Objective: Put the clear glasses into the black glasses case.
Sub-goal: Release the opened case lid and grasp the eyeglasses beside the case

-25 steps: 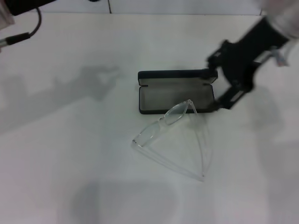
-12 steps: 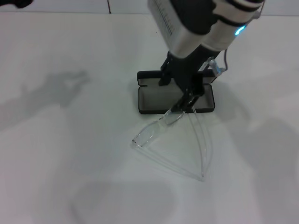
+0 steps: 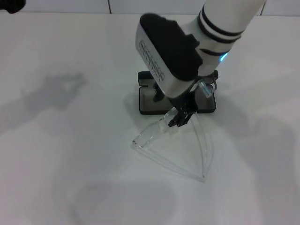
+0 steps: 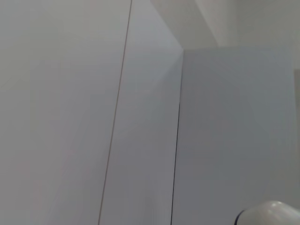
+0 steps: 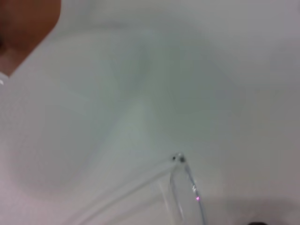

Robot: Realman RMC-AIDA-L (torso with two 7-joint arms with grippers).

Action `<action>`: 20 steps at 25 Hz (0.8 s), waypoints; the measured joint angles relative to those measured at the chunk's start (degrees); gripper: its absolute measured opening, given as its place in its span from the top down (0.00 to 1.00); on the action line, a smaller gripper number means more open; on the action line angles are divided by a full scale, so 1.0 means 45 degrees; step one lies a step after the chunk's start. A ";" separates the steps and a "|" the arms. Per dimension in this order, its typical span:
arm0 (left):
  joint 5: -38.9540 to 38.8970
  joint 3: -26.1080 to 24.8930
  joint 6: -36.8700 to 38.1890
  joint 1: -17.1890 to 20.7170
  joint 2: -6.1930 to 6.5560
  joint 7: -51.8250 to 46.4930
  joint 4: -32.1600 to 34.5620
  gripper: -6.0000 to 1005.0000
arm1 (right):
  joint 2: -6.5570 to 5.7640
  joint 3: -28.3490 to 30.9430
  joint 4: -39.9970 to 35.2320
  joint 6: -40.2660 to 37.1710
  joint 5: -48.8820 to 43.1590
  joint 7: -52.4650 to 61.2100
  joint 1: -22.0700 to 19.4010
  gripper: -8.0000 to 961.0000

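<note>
The clear glasses (image 3: 151,134) lie unfolded on the white table just in front of the black glasses case (image 3: 146,101), with their long arms reaching toward me. The case is open, showing grey lining, and my right arm covers most of it. My right gripper (image 3: 180,119) hangs directly over the glasses' lens nearest the case, its dark fingertips well apart and holding nothing. In the right wrist view a clear hinge of the glasses (image 5: 178,159) shows close up. My left gripper is out of view, and its wrist camera sees only a wall.
The white table (image 3: 70,154) stretches bare to the left and the front. A dark bit of the left arm (image 3: 9,4) sits at the far left corner. An orange-brown blur (image 5: 23,23) fills one corner of the right wrist view.
My right arm has swung in from the right, crossed over the case and dropped toward the glasses. The glasses and the case have not moved.
</note>
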 joint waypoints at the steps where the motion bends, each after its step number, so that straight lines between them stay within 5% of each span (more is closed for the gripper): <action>1: 0.0007 0.0000 -0.0001 -0.0024 -0.0002 0.0020 -0.0010 0.81 | 0.0000 -0.0202 0.0006 0.0133 0.0027 -0.0034 -0.0020 0.29; 20: 0.0188 0.0001 -0.0308 -0.0660 0.0033 0.0631 -0.0956 0.81 | -0.0001 -0.1773 0.0875 0.1342 0.1504 -0.1800 -0.0022 0.30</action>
